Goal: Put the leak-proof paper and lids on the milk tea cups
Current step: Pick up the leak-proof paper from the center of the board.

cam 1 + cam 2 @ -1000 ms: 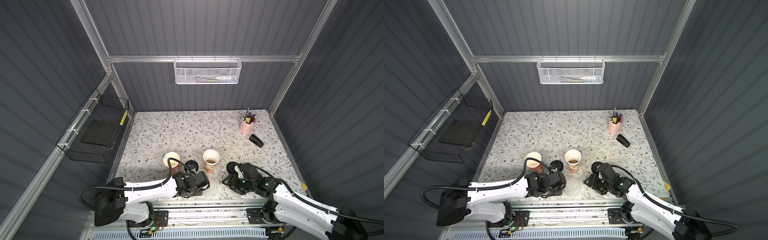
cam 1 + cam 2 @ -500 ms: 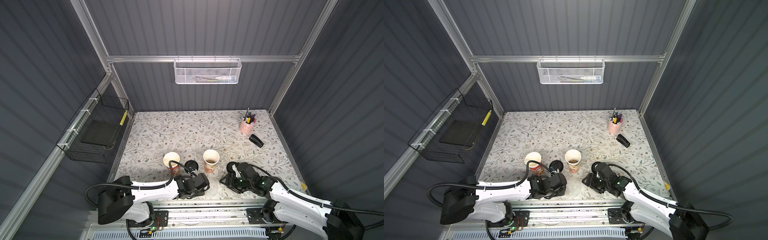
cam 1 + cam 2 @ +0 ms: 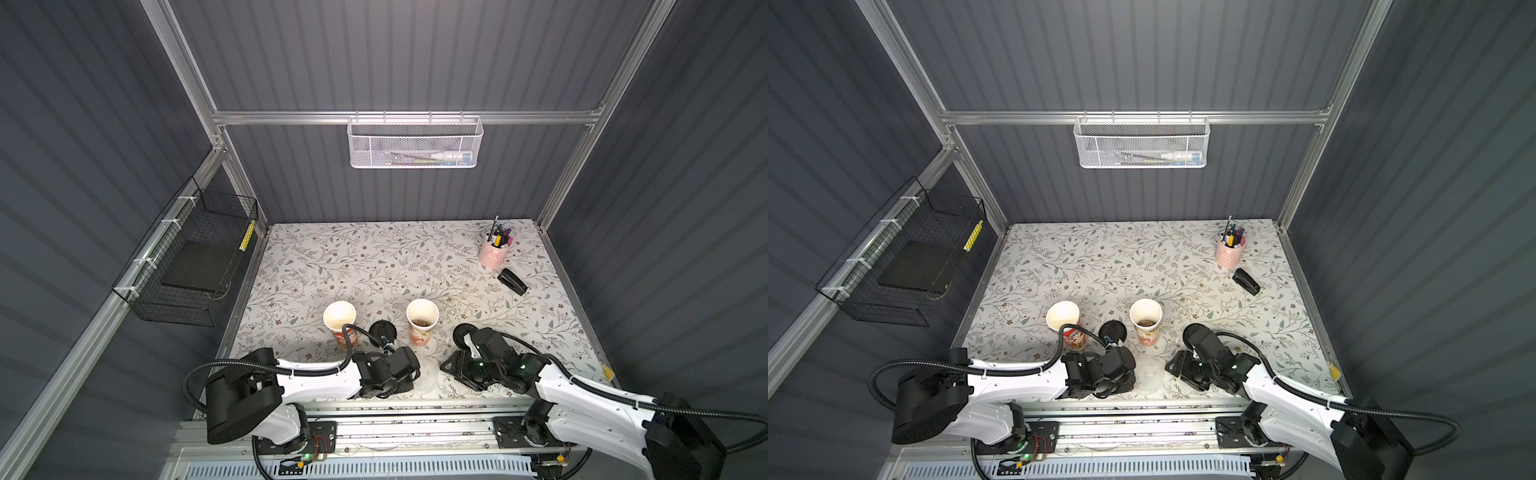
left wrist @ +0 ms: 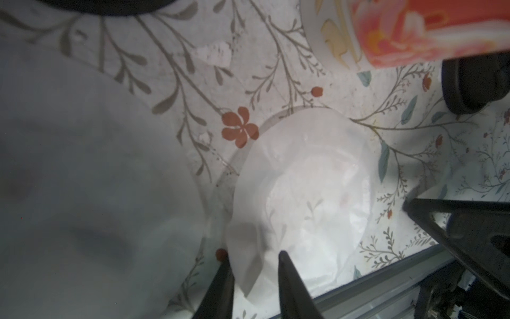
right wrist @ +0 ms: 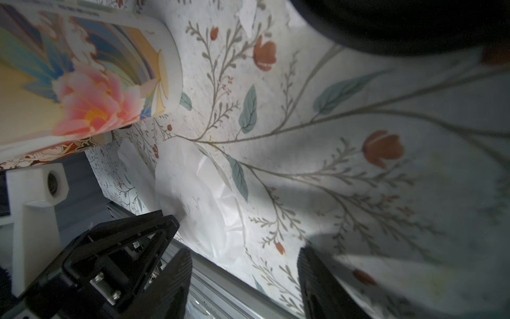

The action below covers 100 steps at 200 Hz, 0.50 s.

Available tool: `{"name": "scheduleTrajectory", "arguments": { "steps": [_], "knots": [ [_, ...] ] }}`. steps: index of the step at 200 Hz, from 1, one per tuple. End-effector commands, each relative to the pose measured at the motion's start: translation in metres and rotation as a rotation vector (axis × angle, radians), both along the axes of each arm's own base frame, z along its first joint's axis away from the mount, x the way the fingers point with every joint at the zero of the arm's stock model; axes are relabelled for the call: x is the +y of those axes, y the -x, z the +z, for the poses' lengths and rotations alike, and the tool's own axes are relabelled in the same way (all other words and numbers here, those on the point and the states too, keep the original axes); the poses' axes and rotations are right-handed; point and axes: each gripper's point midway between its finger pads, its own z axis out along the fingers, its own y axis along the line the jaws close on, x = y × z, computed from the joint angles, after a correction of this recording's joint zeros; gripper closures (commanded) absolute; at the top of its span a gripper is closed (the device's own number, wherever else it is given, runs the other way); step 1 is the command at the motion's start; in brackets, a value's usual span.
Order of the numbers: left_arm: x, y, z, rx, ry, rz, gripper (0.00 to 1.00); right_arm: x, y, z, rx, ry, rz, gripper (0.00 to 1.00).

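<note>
Two milk tea cups stand upright at mid-table in both top views: one empty point(image 3: 340, 318), one point(image 3: 422, 318) with brown bits at its bottom. The leak-proof paper point(image 3: 428, 376) point(image 4: 303, 179) lies flat near the front edge, between my grippers. My left gripper point(image 4: 254, 256) point(image 3: 409, 374) is low at the sheet's rim. Its jaws are narrow but still apart, with a raised fold of the paper between the fingertips point(image 4: 287, 276). My right gripper point(image 5: 245, 276) point(image 3: 446, 368) stands open on the sheet's other side with nothing between its fingers. A second blurred whitish sheet point(image 4: 82, 165) overlaps beside it.
One black lid point(image 3: 383, 330) lies between the cups and another point(image 3: 461, 332) behind my right arm. A pink pen pot point(image 3: 494, 251) and a black stapler point(image 3: 512, 281) sit at the back right. The metal front rail point(image 4: 386, 270) runs just beyond the paper.
My left gripper's jaws have narrowed around the paper's rim, and a fold of it now stands between them. My right gripper has edged a little towards the sheet, still open.
</note>
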Motion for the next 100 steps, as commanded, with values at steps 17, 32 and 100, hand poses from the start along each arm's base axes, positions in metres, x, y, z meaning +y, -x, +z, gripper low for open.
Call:
{"name": "scheduleTrajectory", "arguments": {
  "steps": [17, 32, 100],
  "knots": [
    [0.005, 0.002, -0.013, 0.035, -0.03, 0.012, 0.81, 0.004, 0.002, -0.001, 0.009, -0.008, 0.014, 0.37],
    [0.005, 0.002, -0.013, 0.034, -0.035, 0.011, 0.86, 0.004, 0.002, 0.0, 0.009, -0.007, 0.012, 0.38],
    [-0.004, -0.003, -0.001, 0.004, -0.036, -0.02, 1.0, -0.001, 0.004, 0.003, -0.002, 0.001, 0.004, 0.38]
  ]
}}
